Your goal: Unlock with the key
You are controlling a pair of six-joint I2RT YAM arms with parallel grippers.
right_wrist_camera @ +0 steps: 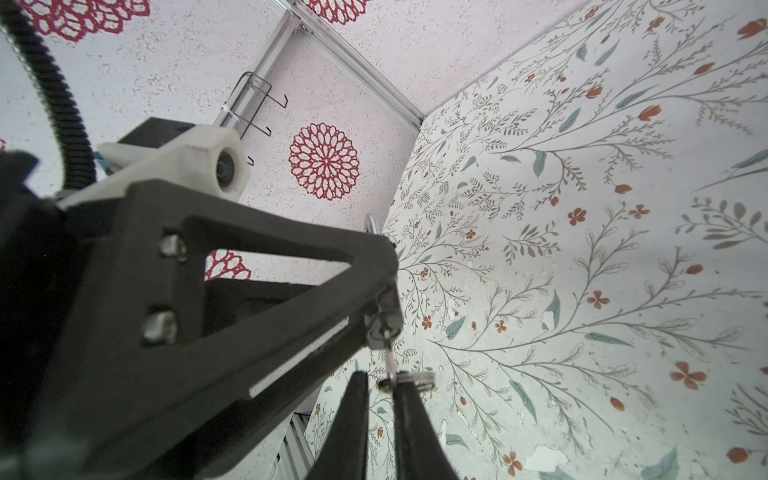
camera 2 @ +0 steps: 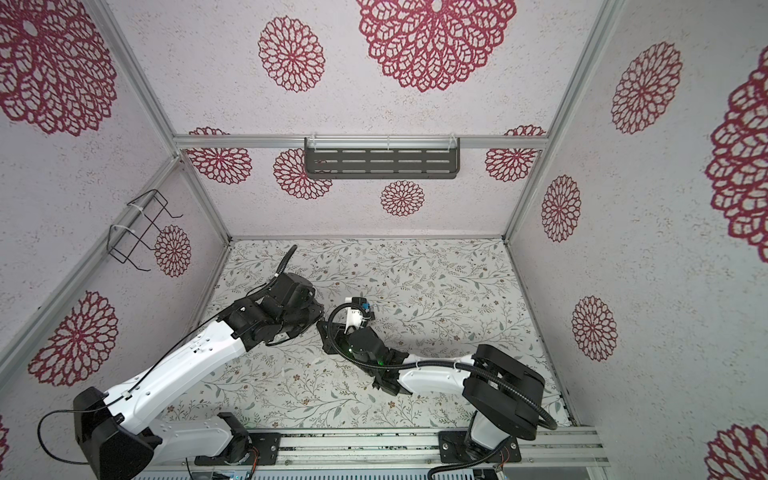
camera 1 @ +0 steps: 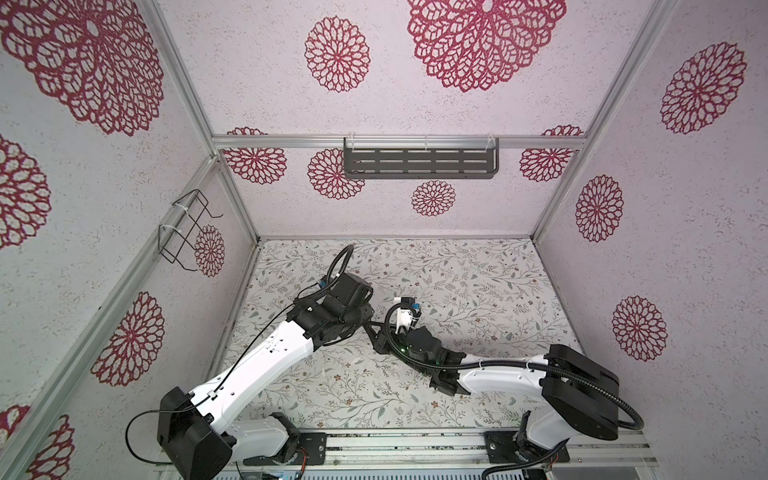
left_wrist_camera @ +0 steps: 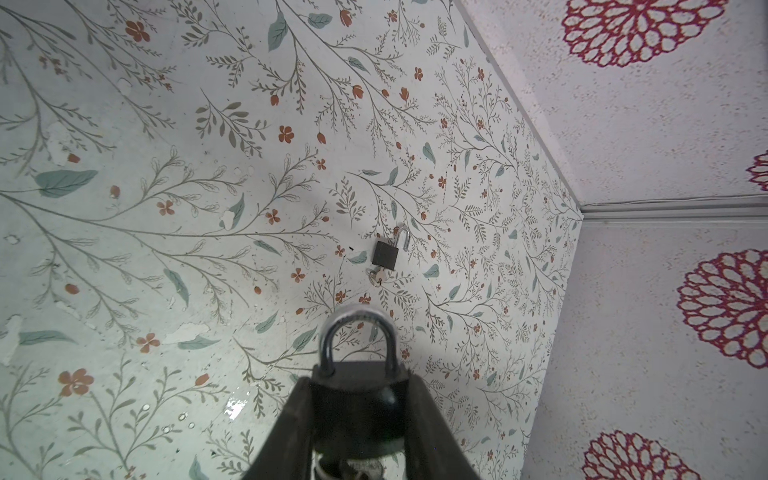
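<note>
Over the floral table [camera 1: 478, 291] we see the left arm [camera 1: 266, 365] and the right arm [camera 1: 498, 374] meeting just below the middle of the frame in both top views. Our left gripper [left_wrist_camera: 359, 378] is clenched on the black padlock [left_wrist_camera: 357, 411], whose shackle sits down in the body, while another padlock [left_wrist_camera: 384, 252] lies well apart on the table with its shackle swung open. The key [right_wrist_camera: 389, 357] sits in the held padlock's keyhole, its head between our right gripper's parted fingers.

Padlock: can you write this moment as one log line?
left jaws: shut on padlock; right jaws: part open at key; key: in keyhole; shackle: closed; second padlock: lying open
</note>
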